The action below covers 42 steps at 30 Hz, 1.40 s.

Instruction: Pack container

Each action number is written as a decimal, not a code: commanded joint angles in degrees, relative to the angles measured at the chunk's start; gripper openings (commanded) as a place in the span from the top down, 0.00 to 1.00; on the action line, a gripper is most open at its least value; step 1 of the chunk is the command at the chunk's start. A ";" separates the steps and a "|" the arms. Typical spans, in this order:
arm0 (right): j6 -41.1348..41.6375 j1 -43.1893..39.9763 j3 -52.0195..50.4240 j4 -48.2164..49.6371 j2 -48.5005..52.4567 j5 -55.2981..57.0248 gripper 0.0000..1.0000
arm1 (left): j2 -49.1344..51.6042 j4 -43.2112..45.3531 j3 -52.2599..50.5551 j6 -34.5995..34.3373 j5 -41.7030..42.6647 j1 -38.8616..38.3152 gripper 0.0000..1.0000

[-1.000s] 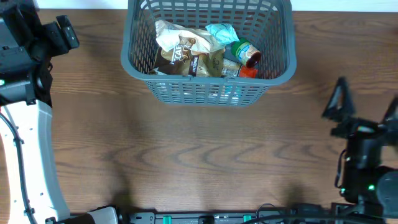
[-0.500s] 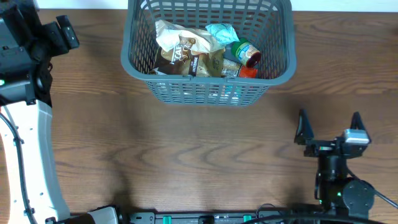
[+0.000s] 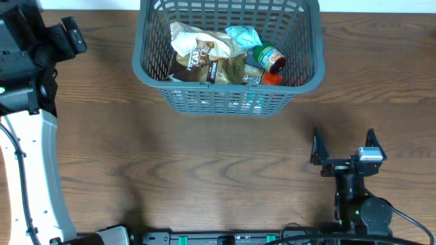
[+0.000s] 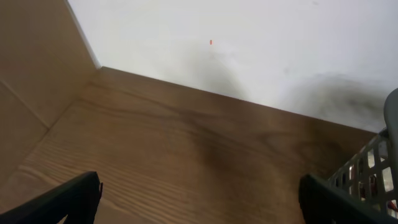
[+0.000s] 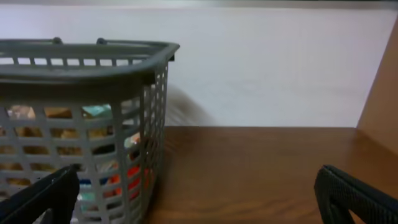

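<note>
Your right gripper (image 3: 343,144) hangs low over the table (image 3: 204,170) at the near right of the overhead view. Its jaws are spread wide and there is nothing between them. Your left gripper (image 4: 199,202) is also spread and empty in its own wrist view, and it sits off toward the far left corner.

The container (image 3: 228,102) stands at the far centre of the table with its long axis running 9 to 3 o'clock. Crumpled packets (image 3: 204,54) and a green-labelled bottle (image 3: 269,58) are heaped inside it.

From the right gripper the container lies at about 11 o'clock, clearly apart, and its near right corner is the closest part. From the left gripper it lies at about 3 o'clock, with only a sliver of lattice wall at the edge of that wrist view. Neither arm looks clearly nearer.

You have nothing in view outside the container to pick up, so I judge the packing done or nearly so. If you do go in again, approach from above the rim, not through the wall.
</note>
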 commanded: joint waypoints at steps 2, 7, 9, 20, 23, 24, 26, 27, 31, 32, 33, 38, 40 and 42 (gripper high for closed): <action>0.11 0.48 -2.75 1.14 -0.63 -0.37 0.01 | -0.37 -0.07 0.92 0.39 -0.85 0.09 0.01; 0.87 0.48 -4.09 1.25 -0.63 -0.35 0.01 | -0.37 -0.07 0.92 0.39 -0.85 0.09 0.01; 0.85 0.48 -4.66 1.66 -0.87 -0.35 0.01 | -0.37 -0.04 0.92 0.37 -0.85 0.09 0.01; -0.52 0.52 -6.58 2.16 -1.68 -0.42 0.01 | -0.37 -0.04 0.92 0.37 -0.85 0.09 0.01; -1.31 1.05 -7.54 2.19 -1.68 -0.39 0.01 | -0.37 -0.07 0.92 0.37 -0.85 0.09 0.01; -1.31 1.29 -7.98 2.21 -1.68 -0.39 0.01 | -0.37 -0.07 0.92 0.39 -0.85 0.09 0.01; -1.33 1.70 -8.83 2.34 -1.68 -0.42 0.01 | -0.37 -0.07 0.92 0.37 -0.85 0.09 0.01; -1.38 1.88 -9.22 2.47 -1.68 -0.44 0.01 | -0.37 -0.07 0.92 0.37 -0.85 0.09 0.01; -6.34 2.47 -9.22 1.97 -1.68 -1.18 0.01 | -0.37 -0.07 0.92 0.39 -0.85 0.09 0.01; -7.32 2.54 -9.22 1.97 -1.68 -1.27 0.01 | -0.37 -0.07 0.92 0.39 -0.85 0.09 0.01; -8.28 2.67 -9.22 1.95 -1.68 -1.27 0.01 | -0.37 -0.07 0.92 0.39 -0.85 0.09 0.01; -11.43 2.95 -9.22 1.49 -1.68 -1.25 0.01 | -0.37 -0.04 0.92 0.39 -0.85 0.09 0.01; -11.58 2.95 -9.22 0.85 -1.68 -1.25 0.01 | -0.37 -0.04 0.92 0.39 -0.85 0.09 0.01; -11.58 2.99 -9.22 0.70 -1.68 -1.25 0.01 | -0.37 -0.07 0.92 0.39 -0.85 0.09 0.01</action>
